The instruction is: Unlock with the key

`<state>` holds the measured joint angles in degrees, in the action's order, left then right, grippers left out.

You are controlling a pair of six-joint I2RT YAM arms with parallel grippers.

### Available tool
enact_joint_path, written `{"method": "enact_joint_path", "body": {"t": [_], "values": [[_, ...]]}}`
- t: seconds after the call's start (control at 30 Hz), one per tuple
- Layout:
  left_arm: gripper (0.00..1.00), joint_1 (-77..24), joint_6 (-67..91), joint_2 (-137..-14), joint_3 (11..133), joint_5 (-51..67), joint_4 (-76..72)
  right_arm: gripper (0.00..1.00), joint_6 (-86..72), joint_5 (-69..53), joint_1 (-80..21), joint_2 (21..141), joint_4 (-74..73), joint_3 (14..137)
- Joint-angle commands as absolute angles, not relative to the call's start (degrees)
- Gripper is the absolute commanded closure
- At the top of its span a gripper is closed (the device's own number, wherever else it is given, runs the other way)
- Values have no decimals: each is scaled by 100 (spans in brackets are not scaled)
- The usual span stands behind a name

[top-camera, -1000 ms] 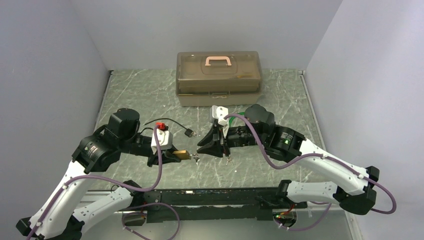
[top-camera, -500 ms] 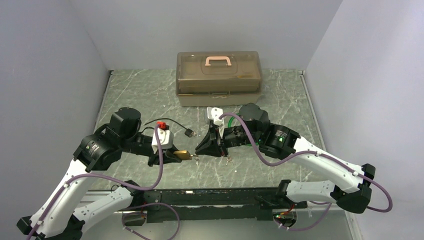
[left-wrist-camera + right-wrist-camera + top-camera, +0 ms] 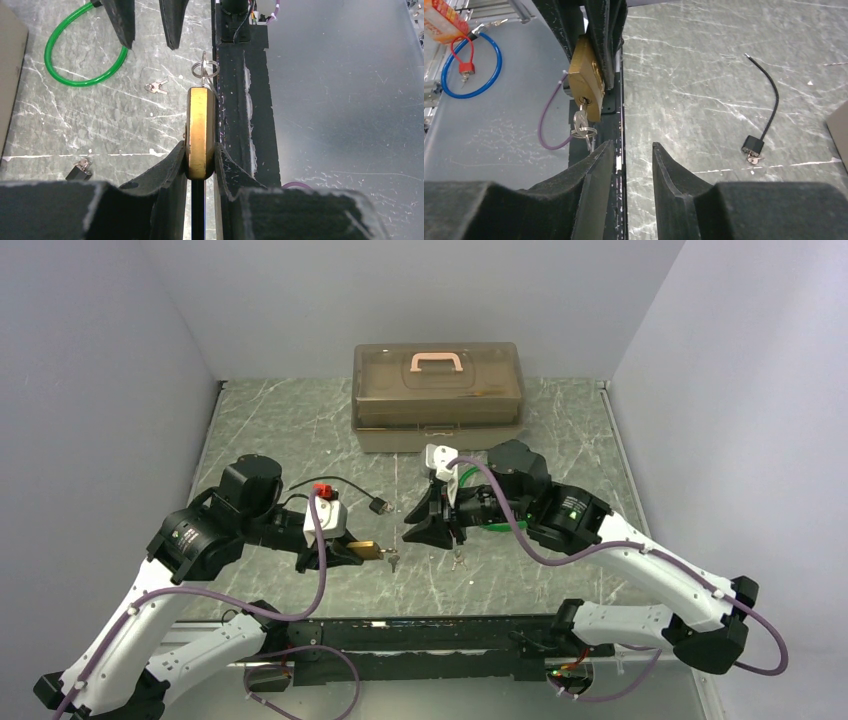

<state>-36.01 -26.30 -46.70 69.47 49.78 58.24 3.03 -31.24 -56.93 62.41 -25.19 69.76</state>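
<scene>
At table (image 3: pixel 300 430) front | left pincer (image 3: pixel 200 146) clamps padlock (image 3: pixel 200 120), key (image 3: pixel 580 120) inserted | right pincer (image 3: pixel 633 145) parted

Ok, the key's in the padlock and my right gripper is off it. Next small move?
Probably ease the right gripper toward the key until its open fingers straddle the head, then close. The key sits in the padlock clamped by the left gripper, untouched, off to one side of the gap.

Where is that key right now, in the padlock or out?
In. The key sits in the keyhole of the brass padlock, hanging from its end.
</scene>
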Motion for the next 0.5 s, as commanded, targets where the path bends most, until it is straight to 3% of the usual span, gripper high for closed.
{"method": "enact_joint_path", "body": {"t": [0.0,0.47], "values": [[100,-3575,-2738,-4556,7212,5318,5571,62,186,-3156,-5579,5969,-2418,7144],[100,-3576,-2648,-4585,7182,5390,5476,58,-344,-4082,-5577,6120,-1788,6913]]}}
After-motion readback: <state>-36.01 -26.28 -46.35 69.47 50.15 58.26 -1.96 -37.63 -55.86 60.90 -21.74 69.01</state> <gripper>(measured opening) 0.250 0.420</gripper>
